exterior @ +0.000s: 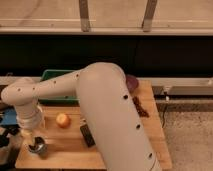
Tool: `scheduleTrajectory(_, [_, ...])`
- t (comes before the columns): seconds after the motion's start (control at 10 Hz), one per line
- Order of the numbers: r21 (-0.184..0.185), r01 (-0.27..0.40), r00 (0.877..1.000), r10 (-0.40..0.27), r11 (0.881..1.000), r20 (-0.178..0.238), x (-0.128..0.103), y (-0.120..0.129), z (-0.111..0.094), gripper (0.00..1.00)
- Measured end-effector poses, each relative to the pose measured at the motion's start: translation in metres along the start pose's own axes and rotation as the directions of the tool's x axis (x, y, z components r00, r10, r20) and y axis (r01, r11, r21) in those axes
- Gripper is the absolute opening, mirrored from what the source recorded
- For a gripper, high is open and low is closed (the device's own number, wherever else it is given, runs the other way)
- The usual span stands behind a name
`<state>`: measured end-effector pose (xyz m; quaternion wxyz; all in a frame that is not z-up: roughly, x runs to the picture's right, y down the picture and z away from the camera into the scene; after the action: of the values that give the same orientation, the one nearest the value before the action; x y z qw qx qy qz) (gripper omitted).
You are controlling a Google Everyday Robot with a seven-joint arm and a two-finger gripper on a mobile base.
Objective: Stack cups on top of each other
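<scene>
Shiny metal cup (37,147) sits at the wooden counter's (62,151) near-left corner, the tool (31,136) directly above it; open or gripping, I cannot tell. Likely a pick-or-release step; next needs another cup, none visible. Green tray (52,76) behind.

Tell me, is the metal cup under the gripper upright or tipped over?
Upright: the metal cup shows its round dark opening facing up. The gripper hangs directly above it.

Smooth matt off-white plastic arm (107,115), pale claw (31,136) just above shiny metal cup (37,147), on matt wooden table (62,151).
</scene>
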<state>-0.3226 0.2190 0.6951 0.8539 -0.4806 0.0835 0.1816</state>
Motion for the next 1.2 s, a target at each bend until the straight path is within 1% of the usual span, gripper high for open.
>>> scheduleTrajectory(0.4, [0.014,-0.006,1.0,0.006,1.0,0.009,0.001,-0.003,-0.004,0.67])
scheduleTrajectory(0.7, [0.046,-0.035,0.999,0.034,0.998,0.009,0.003,-0.013,-0.007,0.67])
scheduleTrajectory(0.9, [0.053,-0.05,0.999,0.05,0.997,0.003,0.003,-0.021,-0.002,0.67])
scheduleTrajectory(1.0, [0.051,-0.056,0.998,0.056,0.997,-0.001,0.002,-0.025,0.004,0.67])
scheduleTrajectory(1.2, [0.03,-0.067,0.998,0.067,0.997,-0.005,-0.005,-0.031,0.019,0.67])
